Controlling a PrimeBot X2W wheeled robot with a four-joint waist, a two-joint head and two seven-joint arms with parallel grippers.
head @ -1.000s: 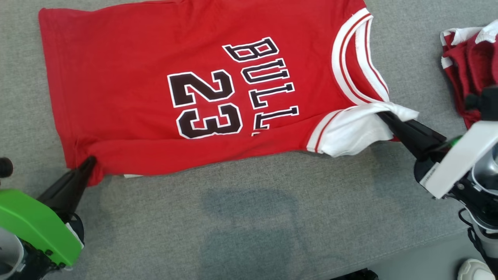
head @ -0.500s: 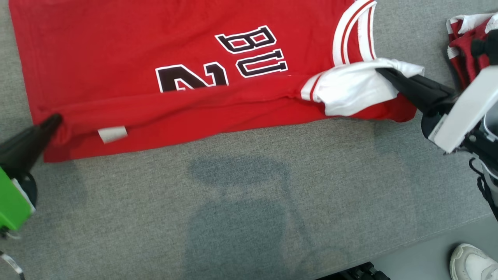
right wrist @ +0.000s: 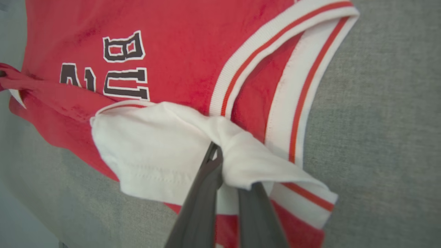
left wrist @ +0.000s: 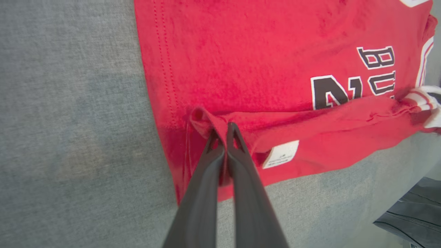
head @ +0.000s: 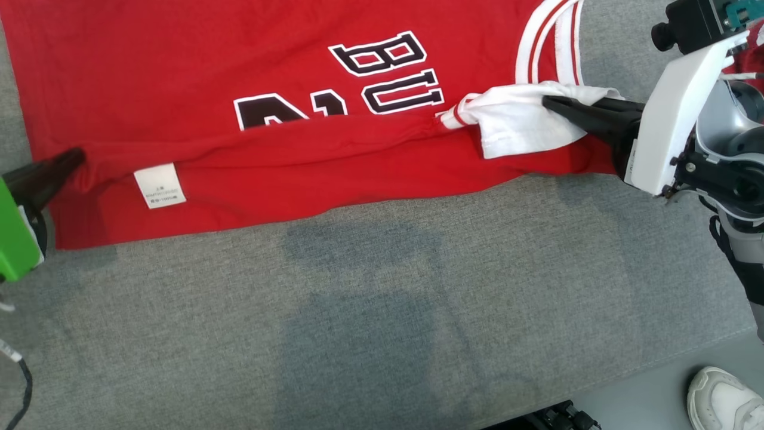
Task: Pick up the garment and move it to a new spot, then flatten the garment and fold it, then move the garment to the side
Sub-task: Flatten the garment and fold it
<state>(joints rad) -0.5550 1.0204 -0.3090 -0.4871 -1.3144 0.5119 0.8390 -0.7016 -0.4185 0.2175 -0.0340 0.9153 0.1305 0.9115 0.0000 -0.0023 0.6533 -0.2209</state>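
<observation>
- The red garment lies spread on the grey fabric surface. It covers the head view from 9 to 2 o'clock, with its near edge folded up over the number.
- The left gripper, at 9 o'clock, has its fingers pressed together on the garment's hem corner.
- The right gripper, at 2 o'clock, is pinched tight on the white sleeve, bunching it.
- A care label shows on the folded-over strip, at 8 o'clock from the lettering.
- A white shoe sits at 4 o'clock.
</observation>
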